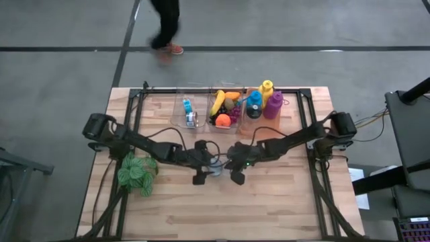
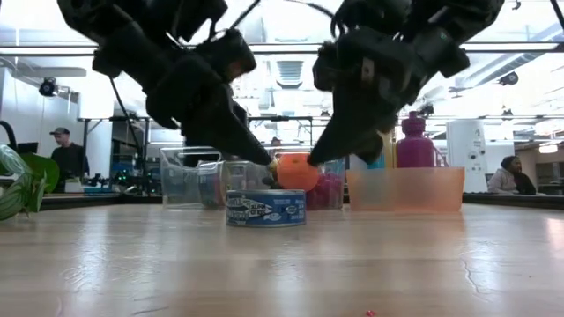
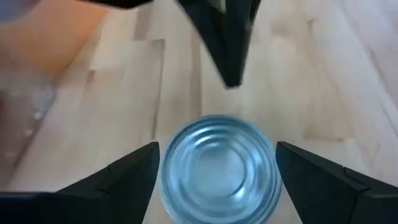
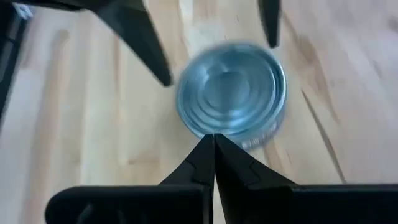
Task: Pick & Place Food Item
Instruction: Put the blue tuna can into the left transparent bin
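Note:
A round tin can point(image 2: 265, 208) with a blue label stands on its base on the wooden table point(image 1: 282, 195), at the middle point(image 1: 213, 165). My left gripper point(image 3: 217, 165) hovers just above it, open, with one finger on either side of the silver lid point(image 3: 217, 165) and touching nothing. My right gripper point(image 4: 214, 146) is shut with nothing in it. It hangs close to the can's right side, above the rim point(image 2: 322, 158). In the low view both sets of fingertips end above the can's top.
Along the far edge stand a clear bin point(image 1: 188, 113) with small packs, a bin of fruit point(image 1: 225, 107) holding a banana and an orange, and an orange bin point(image 2: 405, 189) with bottles point(image 1: 272, 104). A green plant point(image 1: 136, 173) sits near left. A person point(image 1: 166, 27) walks beyond the table.

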